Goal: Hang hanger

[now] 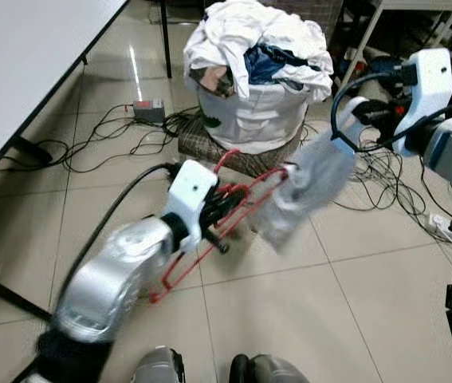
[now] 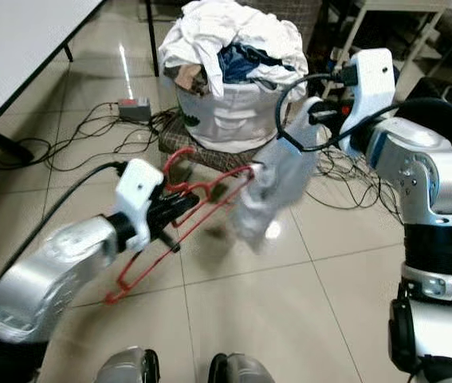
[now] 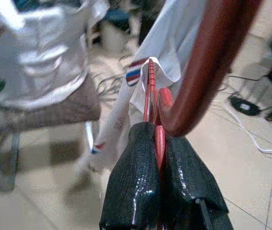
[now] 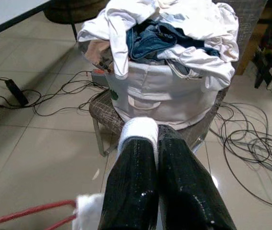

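Your white garment hangs limp between the arms in front of the laundry basket, above the tiled floor — soft and light, it will sag and slide wherever it is not pinched. The right pincer is clenched on a fold of it. The red hanger is thin, stiff and slick; your left pincer clamps it at the neck below the hook, a sound hold. Motion blur smears the cloth — you cannot tell how far the hanger's arm is threaded in.
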